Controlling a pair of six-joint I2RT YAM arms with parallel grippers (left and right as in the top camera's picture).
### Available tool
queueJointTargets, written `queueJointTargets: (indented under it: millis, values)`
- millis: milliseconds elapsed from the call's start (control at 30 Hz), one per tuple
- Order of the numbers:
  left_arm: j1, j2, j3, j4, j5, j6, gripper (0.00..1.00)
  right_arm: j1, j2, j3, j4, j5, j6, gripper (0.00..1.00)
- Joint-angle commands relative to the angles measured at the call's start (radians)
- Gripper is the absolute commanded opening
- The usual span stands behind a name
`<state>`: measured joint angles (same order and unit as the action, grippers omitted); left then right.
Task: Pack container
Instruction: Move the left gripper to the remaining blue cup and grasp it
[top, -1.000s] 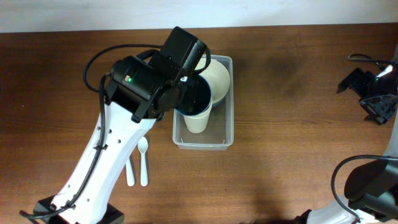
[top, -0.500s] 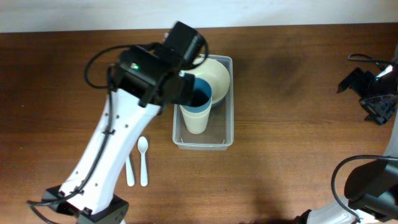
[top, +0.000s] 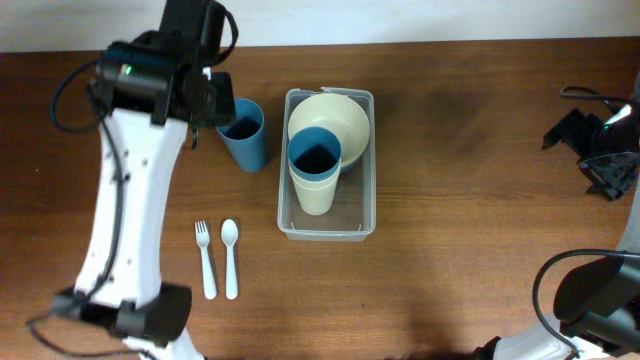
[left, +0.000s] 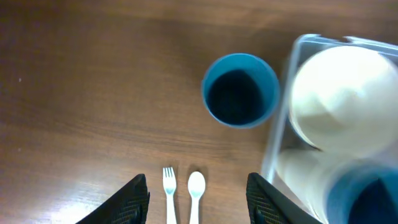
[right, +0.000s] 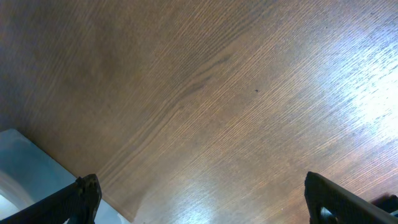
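Observation:
The clear plastic container (top: 328, 233) lies mid-table. It holds a cream bowl (top: 345, 122) at its far end and a cream cup with a blue cup nested inside (top: 315, 168). A second blue cup (top: 243, 133) stands upright on the table left of it. My left gripper (top: 212, 100) is open and empty, high above the table left of that cup. In the left wrist view its fingers (left: 198, 199) frame the fork (left: 168, 193) and spoon (left: 196, 190), with the blue cup (left: 241, 98) and container (left: 277, 149) beyond. My right gripper (top: 600, 150) is open and empty at the far right.
A white fork (top: 205, 260) and a white spoon (top: 231, 258) lie side by side on the table left of the container's near end. The right wrist view shows bare wood between the fingers (right: 205, 199) and a corner of the container (right: 25, 168).
My left arm has moved away from the nested cups in the container and swung left and back. The blue cup on the table now shows. The right arm has not moved.

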<state>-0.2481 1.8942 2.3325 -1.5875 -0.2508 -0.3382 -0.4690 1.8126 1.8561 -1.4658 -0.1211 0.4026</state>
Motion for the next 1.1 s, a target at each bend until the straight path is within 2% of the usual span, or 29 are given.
queueJointTargets:
  millis: [0, 467, 633, 667, 733, 767, 1067]
  values:
    - [0.033, 0.113, 0.005, 0.019, 0.050, -0.016, 0.52, -0.003, -0.022, 0.014, 0.000, 0.005, -0.006, 0.99]
    - [0.120, 0.405, 0.005, 0.129, 0.216, -0.004, 0.50, -0.003, -0.022, 0.014, 0.000, 0.005, -0.006, 0.99]
    - [0.120, 0.488, 0.005, 0.129, 0.297, 0.023, 0.31, -0.003, -0.022, 0.014, 0.000, 0.005, -0.006, 0.99]
    - [0.120, 0.495, 0.005, 0.129, 0.299, 0.023, 0.26, -0.003, -0.022, 0.014, 0.000, 0.005, -0.006, 0.99]
    - [0.120, 0.502, 0.005, 0.122, 0.299, 0.023, 0.05, -0.003, -0.022, 0.014, 0.000, 0.005, -0.006, 0.99]
    - [0.120, 0.502, 0.005, 0.121, 0.297, 0.023, 0.02, -0.003, -0.022, 0.014, 0.000, 0.005, -0.006, 0.99]
    - [0.123, 0.438, 0.149, -0.053, 0.155, 0.023, 0.01, -0.003, -0.022, 0.014, 0.000, 0.005, -0.006, 0.99]
